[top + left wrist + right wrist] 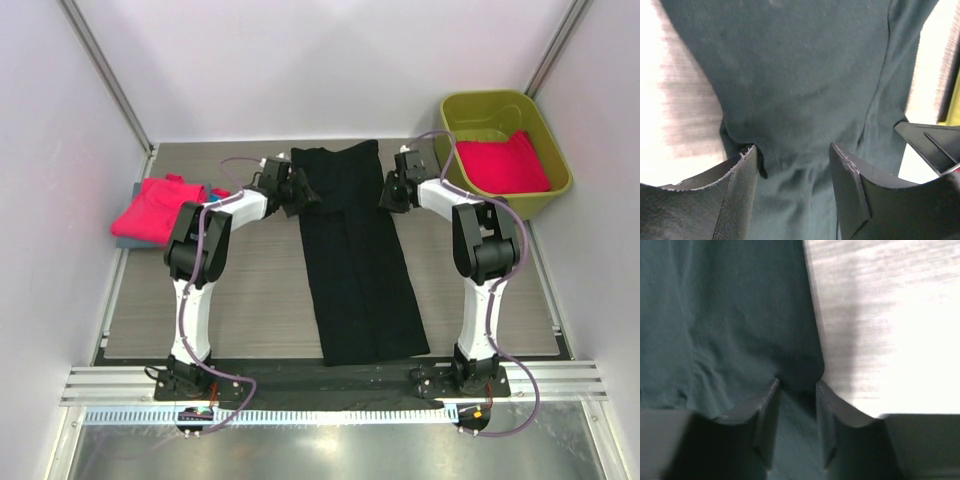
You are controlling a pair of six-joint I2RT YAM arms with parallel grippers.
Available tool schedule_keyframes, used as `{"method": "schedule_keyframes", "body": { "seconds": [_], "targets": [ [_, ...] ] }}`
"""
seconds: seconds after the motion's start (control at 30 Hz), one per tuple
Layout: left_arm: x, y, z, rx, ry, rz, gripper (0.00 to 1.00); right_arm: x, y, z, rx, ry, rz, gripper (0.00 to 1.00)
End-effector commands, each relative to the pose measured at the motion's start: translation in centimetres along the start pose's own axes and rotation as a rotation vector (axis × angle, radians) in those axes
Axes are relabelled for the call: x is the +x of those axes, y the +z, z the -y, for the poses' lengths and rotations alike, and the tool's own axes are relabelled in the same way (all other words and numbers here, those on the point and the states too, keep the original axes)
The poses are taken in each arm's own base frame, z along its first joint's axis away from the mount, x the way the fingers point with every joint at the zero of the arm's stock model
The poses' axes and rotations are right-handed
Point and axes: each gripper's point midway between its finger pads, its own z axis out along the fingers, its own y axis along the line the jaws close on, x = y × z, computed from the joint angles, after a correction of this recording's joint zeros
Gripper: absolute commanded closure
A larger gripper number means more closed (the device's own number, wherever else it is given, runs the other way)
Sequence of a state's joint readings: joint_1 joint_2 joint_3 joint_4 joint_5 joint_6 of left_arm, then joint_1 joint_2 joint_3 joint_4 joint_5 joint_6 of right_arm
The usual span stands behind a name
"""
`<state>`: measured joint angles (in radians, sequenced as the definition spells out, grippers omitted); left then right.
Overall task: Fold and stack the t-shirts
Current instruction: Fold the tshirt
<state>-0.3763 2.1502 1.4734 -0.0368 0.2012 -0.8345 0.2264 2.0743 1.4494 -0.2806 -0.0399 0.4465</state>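
T-shirts come first at the far left of the counter: folded pink t-shirts lie in a low pile on top of a blue t-shirt, whose edge shows at the back of the pile. How many pink ones the pile holds cannot be told.

Just right of the pile, the left arm reaches across to the left edge of the black t-shirt near its far end. This shirt lies flat in the middle of the counter, folded into a long narrow strip that runs from the near edge toward the back. In the left wrist view the left pincer stands fairly wide over the dark cloth. The cloth fills the gap and puckers a little beside the left-hand finger, but it is not nipped.

On the strip's right edge, level with its partner, the right pincer is down to a narrow gap. The hem of the black cloth runs in between its tips, and wrinkles fan out from there, but it does not have hold of the shirt yet. Bare counter shows to the right of that edge.

At the far right back corner stands the olive-green tub, with another pink t-shirt lying inside it, well apart from the black one.
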Motion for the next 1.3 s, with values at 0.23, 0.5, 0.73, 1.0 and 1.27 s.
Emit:
{"method": "schedule_keyframes", "body": {
  "seconds": [0.23, 0.5, 0.73, 1.0, 1.27],
  "targets": [
    [-3.3, 4.2, -3.2, -0.07, -0.024, -0.018, 0.51, -4.0, 2.9, -0.2, 0.001, 0.091, 0.058, 0.9],
    [-3.2, 0.9, -0.1, 0.027, -0.004, -0.034, 0.36, -5.9, -0.1, -1.2, -0.032, 0.076, 0.091, 0.36],
    [1.4, -7.1, 1.9, 0.102, 0.029, -0.053, 0.14, -0.8, -7.7, 0.1, -0.001, 0.04, 0.068, 0.32],
    [7.3, -15.2, 0.3, 0.063, -0.041, -0.045, 0.0, 10.3, -14.2, 4.5, 0.133, 0.007, -0.008, 0.32],
    [7.5, -19.5, -2.3, -0.058, -0.109, 0.053, 0.0, 15.7, -17.4, 4.3, 0.138, 0.004, -0.077, 0.31]
  ]
}}
